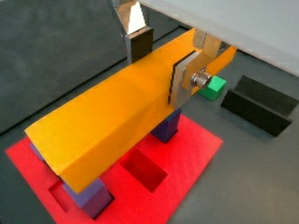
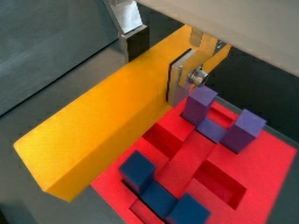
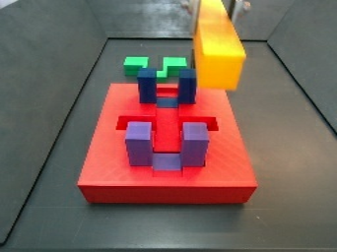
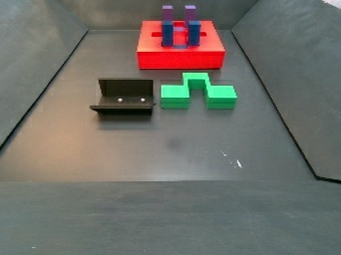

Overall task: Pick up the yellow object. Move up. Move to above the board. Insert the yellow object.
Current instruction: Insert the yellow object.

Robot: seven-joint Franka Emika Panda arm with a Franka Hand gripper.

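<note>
End effector [image 1: 162,59]: seen in both wrist views [image 2: 158,52], silver plates with dark pads clamped on the two long faces of the bar [image 1: 111,114] near one end. Bar: yellow-orange, held clear of the desk [image 4: 173,149], hanging over the board [image 1: 187,153] in both wrist views; in a side view it [image 3: 219,46] hangs above the board's far right part, raised over the blocks. Board: red slab with recessed slots [image 2: 216,188], lying on the desk at the far end in a side view [image 4: 182,47]. On it stand blue blocks [image 2: 152,179] and purple blocks [image 2: 222,118], upright. Green block [image 4: 197,93]: notched, on the desk near the board. Fixture [image 4: 126,98]: dark bracket, just beside the green block.
</note>
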